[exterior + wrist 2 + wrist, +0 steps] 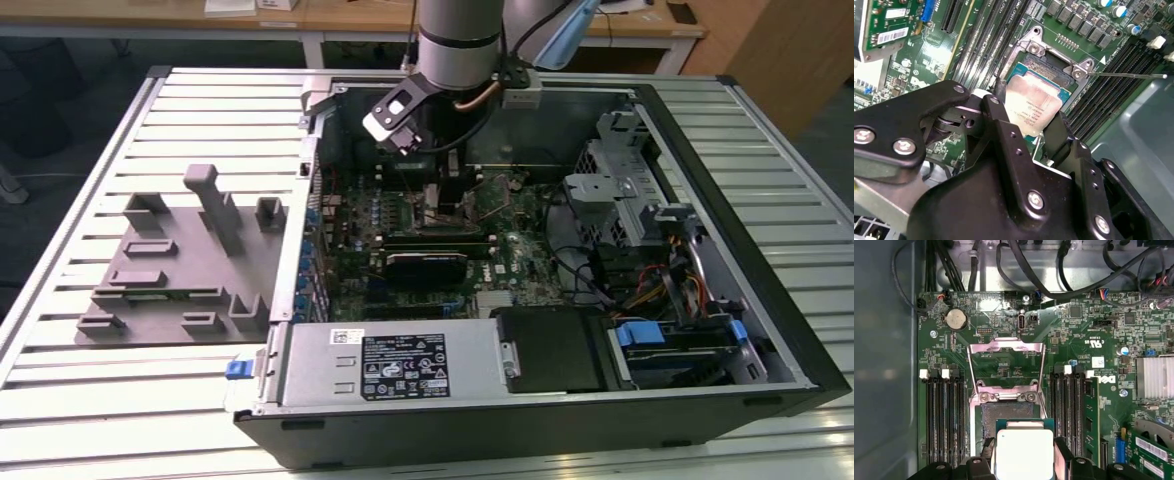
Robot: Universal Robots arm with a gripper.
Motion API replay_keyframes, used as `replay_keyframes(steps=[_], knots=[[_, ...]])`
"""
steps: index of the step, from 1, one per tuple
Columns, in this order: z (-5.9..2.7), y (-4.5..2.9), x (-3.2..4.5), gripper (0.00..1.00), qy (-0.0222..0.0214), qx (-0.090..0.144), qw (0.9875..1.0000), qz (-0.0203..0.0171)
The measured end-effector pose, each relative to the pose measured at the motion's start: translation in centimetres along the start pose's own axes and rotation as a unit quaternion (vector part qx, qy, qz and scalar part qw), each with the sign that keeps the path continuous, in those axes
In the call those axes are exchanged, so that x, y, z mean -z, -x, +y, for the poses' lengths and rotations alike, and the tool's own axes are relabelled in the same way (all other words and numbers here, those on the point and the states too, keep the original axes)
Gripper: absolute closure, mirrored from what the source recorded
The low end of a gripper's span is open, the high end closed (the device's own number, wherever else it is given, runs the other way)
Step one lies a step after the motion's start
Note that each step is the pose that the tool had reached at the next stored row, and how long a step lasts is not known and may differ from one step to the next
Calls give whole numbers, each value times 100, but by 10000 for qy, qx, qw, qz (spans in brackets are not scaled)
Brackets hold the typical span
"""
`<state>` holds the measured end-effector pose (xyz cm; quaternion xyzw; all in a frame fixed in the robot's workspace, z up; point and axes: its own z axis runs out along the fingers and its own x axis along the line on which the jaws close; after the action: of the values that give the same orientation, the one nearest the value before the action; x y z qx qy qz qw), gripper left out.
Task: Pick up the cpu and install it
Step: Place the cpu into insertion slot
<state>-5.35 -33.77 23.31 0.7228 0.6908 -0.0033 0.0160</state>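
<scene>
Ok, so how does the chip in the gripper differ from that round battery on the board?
The chip is square with a green rim; the battery is round. The chip sits between the fingers of the gripper at the socket; the battery is seated on the board, apart from the gripper. Both have silvery metal faces.

Robotics lab, looks like an assembly test cell. Signs: robot arm (pixel 458 40) over an open PC case (pixel 534 440) on a slatted metal bench (pixel 120 410). Grey fixture plate (pixel 167 275) w/ blocks lies beside the case. Wood desks (pixel 347 18) stand behind. Gripper (pixel 1025 462) holds cpu (pixel 1024 450) over the socket (pixel 1004 417) on the mobo (pixel 1079 330), cables around it.
</scene>
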Motion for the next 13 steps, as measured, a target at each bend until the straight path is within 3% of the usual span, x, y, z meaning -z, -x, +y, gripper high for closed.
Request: replay_keyframes(steps=[8,13], knots=[[15,-22,-95,46,3,131,9999,2],[26,-30,-155,46,5,184,9998,-15]])
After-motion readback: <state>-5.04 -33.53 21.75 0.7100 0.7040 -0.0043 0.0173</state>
